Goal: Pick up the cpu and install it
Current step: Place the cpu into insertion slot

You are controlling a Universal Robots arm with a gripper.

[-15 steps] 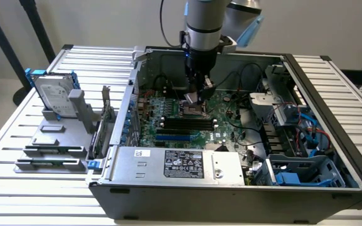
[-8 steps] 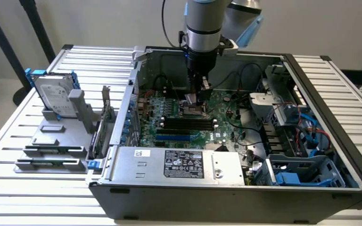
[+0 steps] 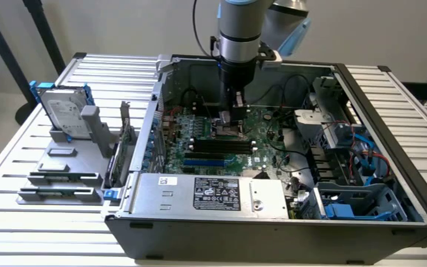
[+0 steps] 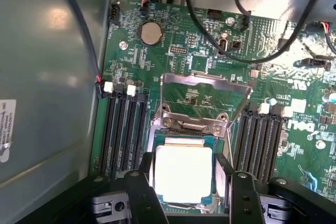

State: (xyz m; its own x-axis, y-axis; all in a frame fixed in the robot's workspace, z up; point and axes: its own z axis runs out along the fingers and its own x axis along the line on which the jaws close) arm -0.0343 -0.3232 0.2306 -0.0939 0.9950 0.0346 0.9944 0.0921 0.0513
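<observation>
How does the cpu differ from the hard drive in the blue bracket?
The cpu lies flat at the open socket inside the case; the hard drive stands upright on the grey rack outside it. The cpu is small and square; the hard drive is far larger and oblong. Both have silver-grey metal faces.

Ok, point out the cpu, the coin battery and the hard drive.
cpu point(image 4: 182, 174), wrist view, middle of its metal top.
coin battery point(image 4: 149, 32), wrist view, its round face.
hard drive point(image 3: 64, 113), exterior view, its silver face.
</observation>
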